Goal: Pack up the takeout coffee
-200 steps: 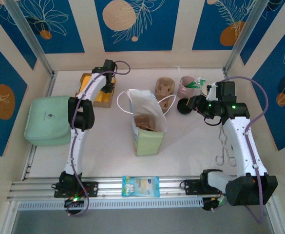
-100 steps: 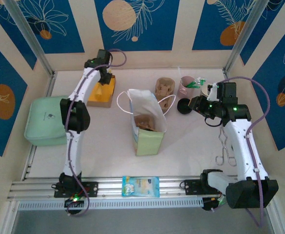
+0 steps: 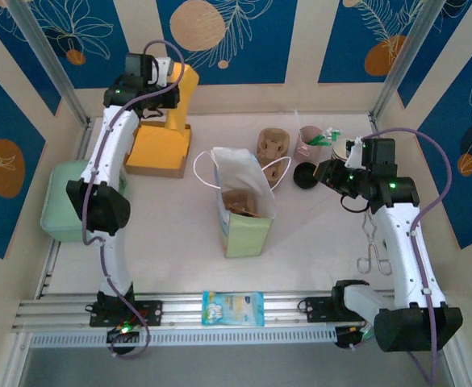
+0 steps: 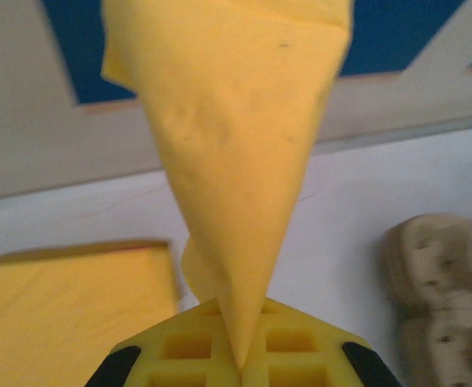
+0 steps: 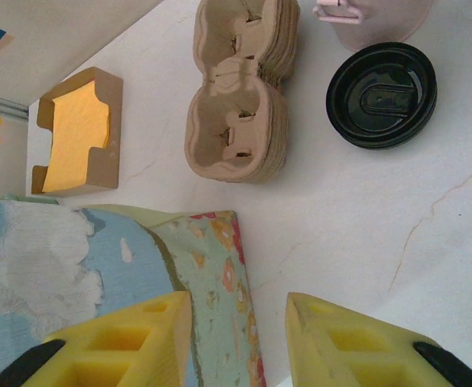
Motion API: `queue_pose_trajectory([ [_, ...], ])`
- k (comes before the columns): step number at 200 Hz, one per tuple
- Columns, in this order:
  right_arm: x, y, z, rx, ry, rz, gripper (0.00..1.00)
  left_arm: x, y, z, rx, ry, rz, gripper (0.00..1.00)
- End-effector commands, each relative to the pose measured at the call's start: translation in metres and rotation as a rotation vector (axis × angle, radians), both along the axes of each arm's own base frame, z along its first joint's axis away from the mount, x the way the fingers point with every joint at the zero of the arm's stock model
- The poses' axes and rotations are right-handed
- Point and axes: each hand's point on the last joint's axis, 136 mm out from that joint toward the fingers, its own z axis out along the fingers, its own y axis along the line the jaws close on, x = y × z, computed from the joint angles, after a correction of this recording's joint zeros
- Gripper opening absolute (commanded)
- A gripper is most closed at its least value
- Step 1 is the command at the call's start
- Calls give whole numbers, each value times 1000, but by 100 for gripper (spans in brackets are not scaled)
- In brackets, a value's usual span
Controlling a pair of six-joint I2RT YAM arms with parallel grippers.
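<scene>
Quick status from my end. Starting with the big stuff: the table [image 3: 179,242] has the paper bag [image 3: 244,230] standing open about mid-table, mouth up.

The left arm is way off at the far left corner, lifted high. The left gripper [image 4: 240,367] is clenched on a yellow napkin [image 4: 227,161] that hangs up out of the pinch. So that one's busy and nowhere near what matters.

The right gripper [image 5: 240,343] is the one to watch. Its fingers stand apart with nothing between them, and it's reaching in from the right edge toward the middle.

The takeout coffee's black lid lies flat right of the middle of the table. It's between the bag and the right gripper, just beside the pink cup [image 3: 308,143] and close to the stack of cup carriers [image 3: 272,145].

So here's the bit the next move hangs on, as I read it. In the wrist view the lid is ahead of the fingers and off to the right side, not lined up in the gap. The lid lies flat, so I figure I need a grab by the rim. That means shifting the right gripper across and dropping it level with the lid before closing. The right arm is clearly the nearer one.
</scene>
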Motion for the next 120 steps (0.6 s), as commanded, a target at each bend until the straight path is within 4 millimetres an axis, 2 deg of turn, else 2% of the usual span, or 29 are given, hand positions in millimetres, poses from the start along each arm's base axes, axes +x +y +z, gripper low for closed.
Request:
queue_pose_trajectory([
  [1,-9,1,-1,-4,7,10,36,-19,-40,75,-282,-130,-190,2],
  [36,-11,1,-2,0,3,9,36,-44,-72,150,-593,-243,-409,2],
  [48,-11,1,-2,0,3,10,35,-54,-76,175,-680,-297,-471,1],
  [74,-13,1,-2,-1,1,10,36,-82,-82,215,-810,-398,-614,0],
  [97,-13,1,-1,0,-3,10,35,-108,-87,237,-861,-460,-720,0],
  [120,-14,1,0,7,-3,12,36,-135,-95,246,-859,-531,-816,0],
])
